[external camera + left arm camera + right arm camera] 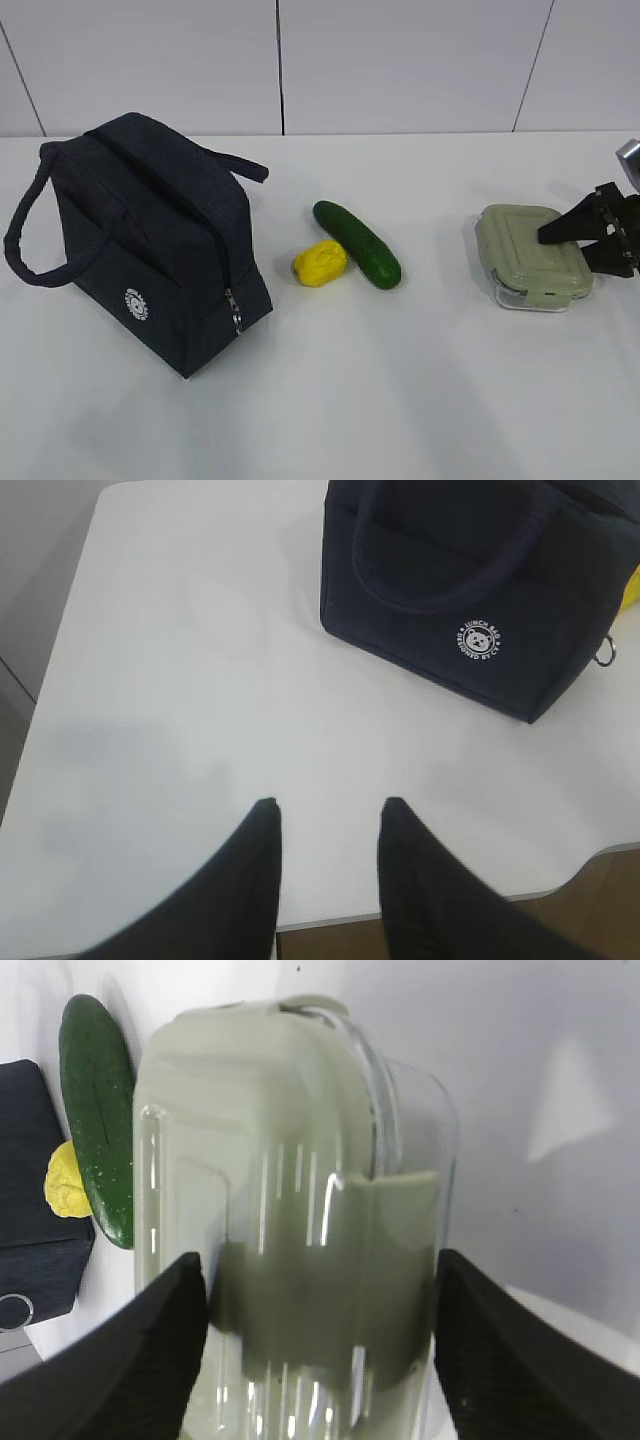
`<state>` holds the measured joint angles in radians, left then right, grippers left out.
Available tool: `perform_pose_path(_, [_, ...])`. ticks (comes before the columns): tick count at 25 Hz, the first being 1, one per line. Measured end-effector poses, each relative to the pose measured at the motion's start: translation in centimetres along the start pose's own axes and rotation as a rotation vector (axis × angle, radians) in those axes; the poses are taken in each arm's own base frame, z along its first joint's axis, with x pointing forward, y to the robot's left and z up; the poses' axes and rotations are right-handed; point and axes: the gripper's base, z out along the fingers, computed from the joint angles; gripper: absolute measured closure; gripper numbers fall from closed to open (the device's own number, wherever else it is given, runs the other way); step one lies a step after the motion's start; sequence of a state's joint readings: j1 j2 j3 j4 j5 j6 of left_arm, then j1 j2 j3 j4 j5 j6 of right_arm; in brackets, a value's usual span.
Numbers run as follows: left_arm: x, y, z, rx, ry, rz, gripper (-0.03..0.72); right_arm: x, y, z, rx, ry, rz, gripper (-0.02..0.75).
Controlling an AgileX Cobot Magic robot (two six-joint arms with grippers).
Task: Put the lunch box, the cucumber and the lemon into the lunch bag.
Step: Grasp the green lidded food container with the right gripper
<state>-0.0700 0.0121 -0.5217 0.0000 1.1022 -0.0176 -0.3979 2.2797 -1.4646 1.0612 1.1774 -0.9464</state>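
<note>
On the white table [330,400], the lunch box [533,256] sits at the right with the right gripper [600,238] at its right end; in the right wrist view the fingers [170,1340] stand spread on either side of the glass, just beside it, though whether they press it I cannot tell. The cucumber [357,243] lies mid-table with the lemon [320,263] touching its left side, and the lunch bag [150,245] stands to their left. The left gripper [327,815] hangs released over bare table near the bag, holding nothing.
</note>
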Motion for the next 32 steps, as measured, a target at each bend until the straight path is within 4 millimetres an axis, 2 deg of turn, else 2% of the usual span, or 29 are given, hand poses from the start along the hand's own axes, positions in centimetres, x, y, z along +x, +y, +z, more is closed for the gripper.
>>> perform_pose_path(9, [0.0, 0.0, 0.0, 0.000, 0.000, 0.000, 0.452, 0.0, 0.1, 0.1, 0.005, 0.009, 0.018, 0.220])
perform_pose_path(18, [0.0, 0.0, 0.0, 0.000, 0.000, 0.000, 0.452, 0.1, 0.8, 1.1, 0.000, 0.041, 0.004, 0.223])
perform_pose_path(32, [0.0, 0.0, 0.0, 0.000, 0.000, 0.000, 0.452, 0.2, 0.8, 1.1, 0.000, 0.050, 0.007, 0.234])
